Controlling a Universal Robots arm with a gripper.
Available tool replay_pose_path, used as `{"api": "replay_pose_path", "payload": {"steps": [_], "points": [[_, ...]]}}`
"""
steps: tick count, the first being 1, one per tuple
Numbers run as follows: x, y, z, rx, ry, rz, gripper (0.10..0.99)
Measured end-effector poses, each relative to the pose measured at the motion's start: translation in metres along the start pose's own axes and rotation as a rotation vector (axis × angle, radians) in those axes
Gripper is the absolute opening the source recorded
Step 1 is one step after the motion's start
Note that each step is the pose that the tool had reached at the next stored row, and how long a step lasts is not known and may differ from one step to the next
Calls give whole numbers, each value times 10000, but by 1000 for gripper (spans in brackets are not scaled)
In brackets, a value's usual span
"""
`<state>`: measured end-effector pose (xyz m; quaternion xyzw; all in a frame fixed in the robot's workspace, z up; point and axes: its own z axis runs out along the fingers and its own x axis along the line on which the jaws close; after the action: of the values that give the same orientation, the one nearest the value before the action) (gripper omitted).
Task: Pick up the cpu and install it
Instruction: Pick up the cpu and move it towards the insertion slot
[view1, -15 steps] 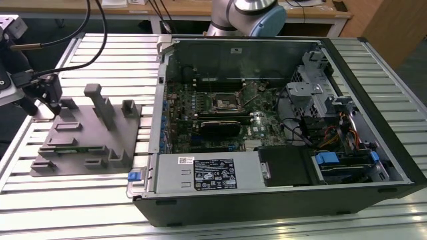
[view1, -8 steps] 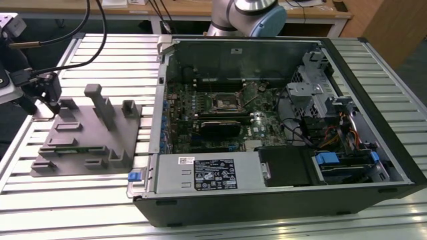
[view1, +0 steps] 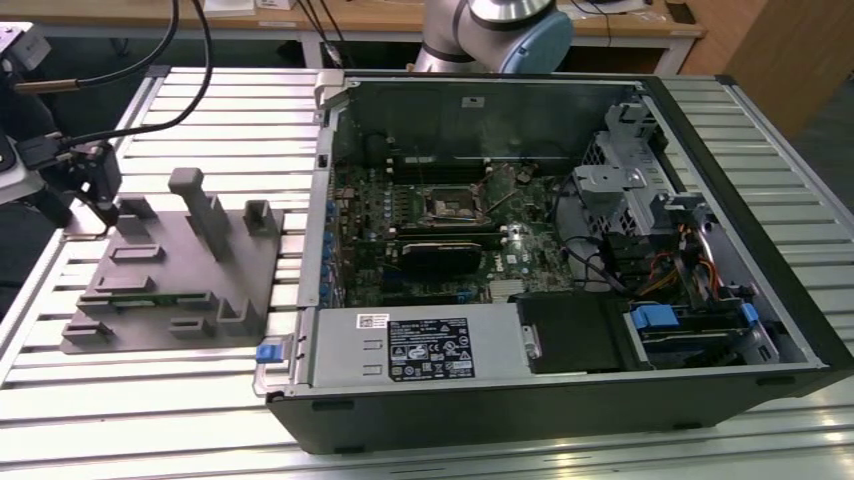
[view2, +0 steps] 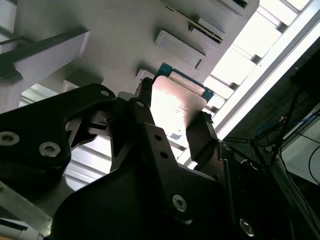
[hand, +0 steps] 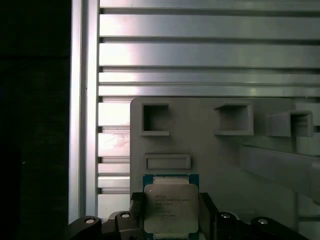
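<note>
1. Exterior view: the gripper hangs over the far corner of the grey fixture, on the exterior view's left. The fixture lies on the slatted table. The open computer case lies well apart from the gripper, toward the exterior view's right. Inside it, the black-framed motherboard socket has no chip in it that I can make out. I judge that the pick-up is under way and the install is not yet done.

2. Second wrist view: the gripper is clamped on the cpu, with one of the fingers pressed to each of two opposite edges. The pale metal top catches the light. The teal-edged end of the chip sticks out past the fingertips toward the fixture's raised blocks. The chip has cleared the fixture and no longer rests in its seat.

3. First wrist view: the cpu sits between the closed-in fingers, near the fixture's edge beside the slatted table. Its metal top faces the camera, so the chip appears to lie roughly flat with its lid away from the fixture. The chip is nearly square, so it has no real long axis. Its free edge points toward a shallow rectangular pocket just beside it.
</note>
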<state>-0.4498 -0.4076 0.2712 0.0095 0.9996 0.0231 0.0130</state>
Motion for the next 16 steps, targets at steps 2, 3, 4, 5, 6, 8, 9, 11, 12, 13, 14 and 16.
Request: {"api": "replay_pose_path", "payload": {"steps": [2, 3, 4, 5, 6, 8, 9, 11, 12, 13, 14, 16], "points": [[0, 0, -12, -1, -1, 0, 529], [0, 1, -19, -1, -1, 0, 529], [0, 1, -24, -1, -2, 0, 529], [-1, 1, -27, -2, -3, 0, 529], [-1, 2, -30, -3, -4, 0, 529], [-1, 2, -38, -1, -2, 0, 529], [-1, 2, -41, -1, -2, 0, 529], [-1, 2, -53, 0, 0, 0, 529], [-2, 3, -58, 0, 0, 0, 529], [-1, 3, -65, -1, -2, 0, 529], [-2, 3, -72, -1, -2, 0, 529], [-2, 4, -92, -1, -1, 0, 529]]}}
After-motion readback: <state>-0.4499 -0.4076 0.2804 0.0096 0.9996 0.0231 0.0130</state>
